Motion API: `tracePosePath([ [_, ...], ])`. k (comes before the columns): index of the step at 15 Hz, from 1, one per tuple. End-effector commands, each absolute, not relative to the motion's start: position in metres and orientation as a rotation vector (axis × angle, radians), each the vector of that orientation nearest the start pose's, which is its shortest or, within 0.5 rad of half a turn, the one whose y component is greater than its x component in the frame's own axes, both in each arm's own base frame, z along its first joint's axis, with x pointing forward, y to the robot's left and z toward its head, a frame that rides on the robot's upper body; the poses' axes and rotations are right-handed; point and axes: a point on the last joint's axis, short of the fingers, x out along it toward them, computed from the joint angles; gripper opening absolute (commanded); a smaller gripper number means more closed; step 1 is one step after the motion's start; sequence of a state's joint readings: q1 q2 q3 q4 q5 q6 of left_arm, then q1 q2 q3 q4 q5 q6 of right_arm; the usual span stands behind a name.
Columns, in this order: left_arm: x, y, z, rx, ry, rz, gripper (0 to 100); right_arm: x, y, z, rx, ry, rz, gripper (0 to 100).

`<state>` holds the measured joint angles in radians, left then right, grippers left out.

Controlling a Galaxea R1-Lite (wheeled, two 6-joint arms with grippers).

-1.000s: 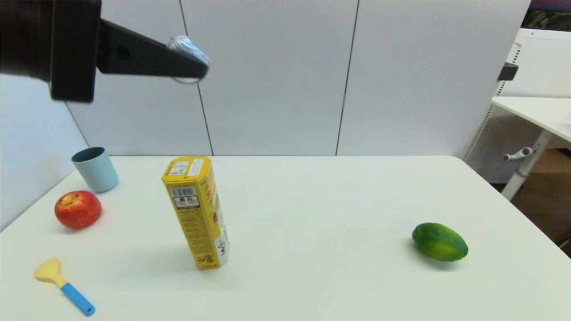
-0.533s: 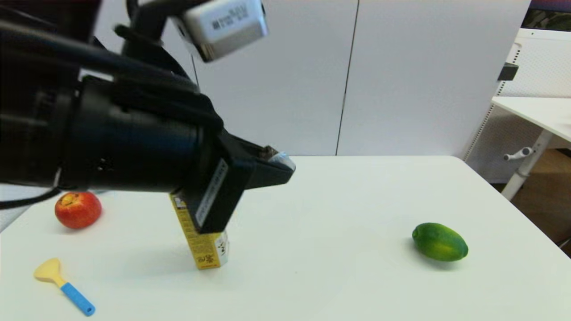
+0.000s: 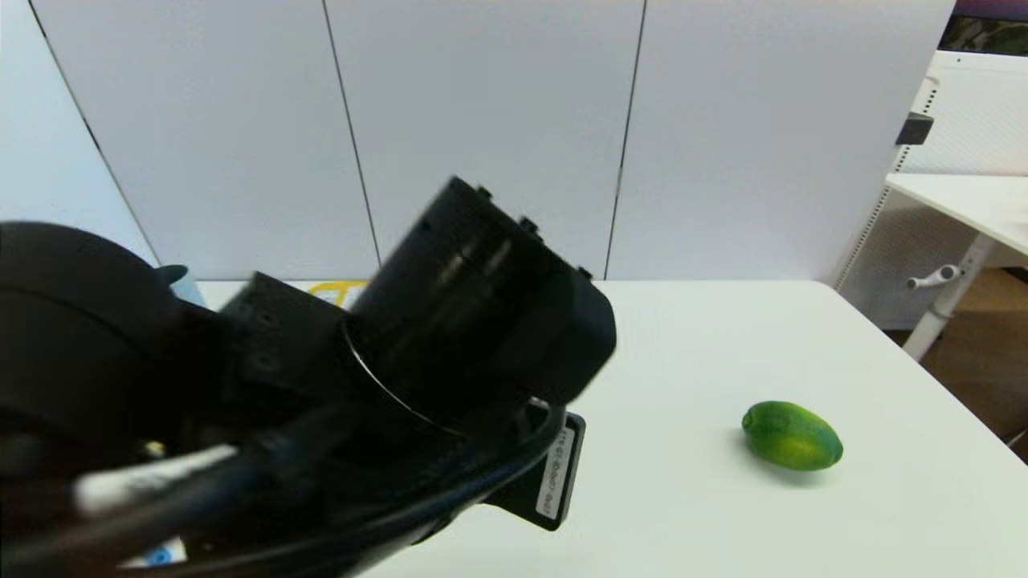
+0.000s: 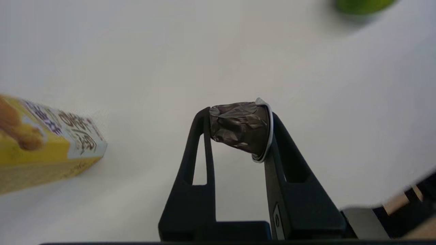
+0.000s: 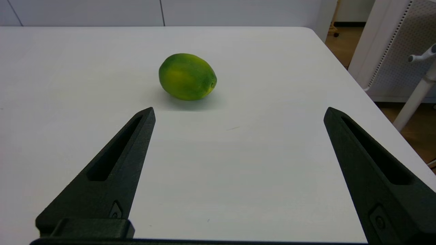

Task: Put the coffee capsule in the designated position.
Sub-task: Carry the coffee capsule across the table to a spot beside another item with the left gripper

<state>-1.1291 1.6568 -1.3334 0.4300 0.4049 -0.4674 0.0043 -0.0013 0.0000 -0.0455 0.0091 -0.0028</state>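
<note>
Spreading across all three views, one white table (image 3: 723,514) carries everything. Next in bulk is the left arm (image 3: 337,385), a single black mass that fills the lower left of the head view and hides most of what lies behind it. One yellow carton (image 4: 41,143) shows in the left wrist view, well off to one side of the left tool; only a sliver of its yellow top (image 3: 341,289) peeks past the arm in the head view. One green lime (image 5: 187,76) lies on the right part of the table, alone, beyond the right tool (image 5: 238,117), whose two fingers stand wide apart with nothing between them. A small edge of one light-blue cup (image 3: 183,282) shows at the far left. Smallest is the one coffee capsule (image 4: 242,127), dark brown and crumpled with a silvery rim, pinched between the two fingers of the left tool (image 4: 238,119), which is closed on it above bare white table between carton and lime.
</note>
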Motion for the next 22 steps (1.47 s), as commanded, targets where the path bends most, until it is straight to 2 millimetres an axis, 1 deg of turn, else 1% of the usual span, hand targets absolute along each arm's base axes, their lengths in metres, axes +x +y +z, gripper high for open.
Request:
tracePosePath([
  [1,0.151,-0.288,0.184,0.030,0.762,-0.377,0,-0.022,0.000,0.076,-0.003,-0.029,0.014,100],
  [4,0.166,-0.297,0.158,0.016,0.802,-0.297,0,-0.022,0.000,0.076,-0.003,-0.029,0.014,100],
  [6,0.181,-0.296,0.143,0.039,0.818,-0.238,0,-0.022,0.000,0.076,-0.003,-0.029,0.014,100],
  [8,0.194,-0.292,0.135,0.054,0.830,-0.198,0,-0.022,0.000,0.076,-0.003,-0.029,0.014,100],
  [10,0.202,-0.287,0.133,0.058,0.830,-0.168,0,-0.022,0.000,0.076,-0.003,-0.029,0.015,100],
  [13,0.211,-0.280,0.134,0.047,0.825,-0.138,0,-0.022,0.000,0.076,-0.003,-0.029,0.014,100],
  [19,0.214,-0.278,0.133,0.038,0.828,-0.125,0,-0.022,0.000,0.076,-0.003,-0.029,0.015,100],
  [20,0.214,-0.276,0.134,0.041,0.824,-0.117,100,-0.022,0.000,0.076,-0.003,-0.029,0.014,100],
  [22,0.215,-0.276,0.135,0.046,0.813,-0.110,100,-0.022,0.000,0.076,-0.003,-0.029,0.014,100],
])
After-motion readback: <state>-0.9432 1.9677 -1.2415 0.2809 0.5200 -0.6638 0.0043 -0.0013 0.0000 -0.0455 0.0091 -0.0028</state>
